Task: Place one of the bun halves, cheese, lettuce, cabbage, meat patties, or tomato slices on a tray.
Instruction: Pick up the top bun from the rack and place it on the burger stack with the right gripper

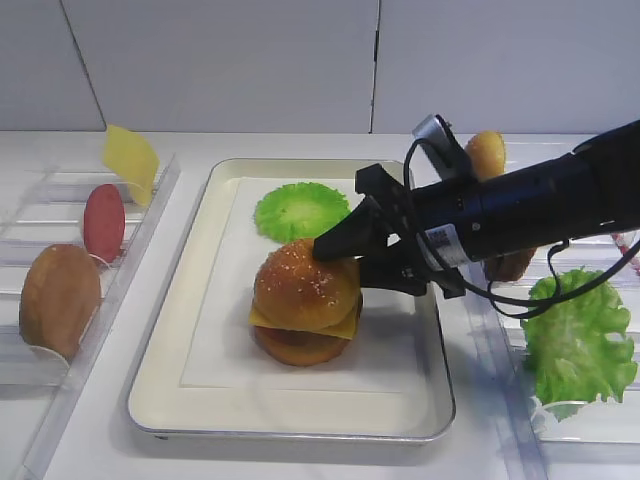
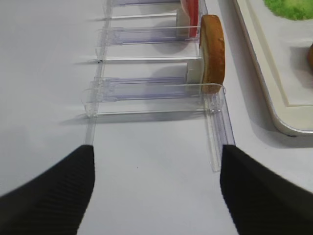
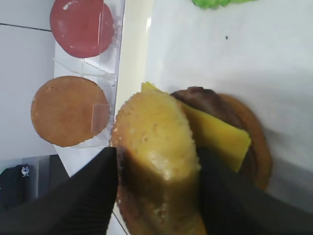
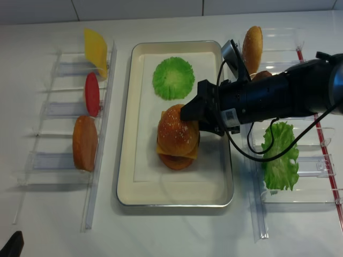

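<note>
Exterior high: one seeded bun (image 1: 305,287) sits dome-up atop one cheese (image 1: 340,325) on the tray (image 1: 180,400); right gripper (image 1: 340,262) brackets it, grip unclear.

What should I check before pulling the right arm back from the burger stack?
1. Sesame bun top sits on the stack: ok, it rests over the cheese on the tray.
2. Right gripper is clear of the bun: not ok, the jaws straddle it closely in the right wrist view; whether they touch it, cannot tell.
3. Stack is level: cannot tell, the bun top looks slightly off-centre over the bottom bun.
4. Cabbage is outside the retreat path: ok, it lies apart, further back on the tray.
5. Left gripper is out of the way: ok, open in front of the left rack.
</note>
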Controlling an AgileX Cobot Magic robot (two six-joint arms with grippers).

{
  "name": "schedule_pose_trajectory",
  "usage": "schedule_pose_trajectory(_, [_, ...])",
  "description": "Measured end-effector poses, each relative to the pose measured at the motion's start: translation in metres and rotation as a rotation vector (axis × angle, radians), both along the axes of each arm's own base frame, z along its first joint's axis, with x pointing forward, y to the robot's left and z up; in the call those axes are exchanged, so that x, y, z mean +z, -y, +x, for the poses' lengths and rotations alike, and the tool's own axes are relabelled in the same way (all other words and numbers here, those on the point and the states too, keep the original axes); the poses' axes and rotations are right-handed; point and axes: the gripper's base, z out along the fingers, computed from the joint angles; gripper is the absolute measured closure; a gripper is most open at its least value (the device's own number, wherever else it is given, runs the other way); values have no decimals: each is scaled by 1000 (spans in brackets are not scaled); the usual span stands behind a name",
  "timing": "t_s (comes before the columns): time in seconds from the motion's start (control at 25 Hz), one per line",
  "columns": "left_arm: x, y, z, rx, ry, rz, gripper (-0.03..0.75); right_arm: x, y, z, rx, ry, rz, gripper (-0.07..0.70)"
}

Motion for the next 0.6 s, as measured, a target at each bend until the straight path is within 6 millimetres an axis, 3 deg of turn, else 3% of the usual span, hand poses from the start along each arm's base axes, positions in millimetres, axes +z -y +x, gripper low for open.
schedule_pose_trajectory(0.6, [0, 0, 0, 0, 0, 0, 183, 18, -2, 15, 131, 24, -152, 225])
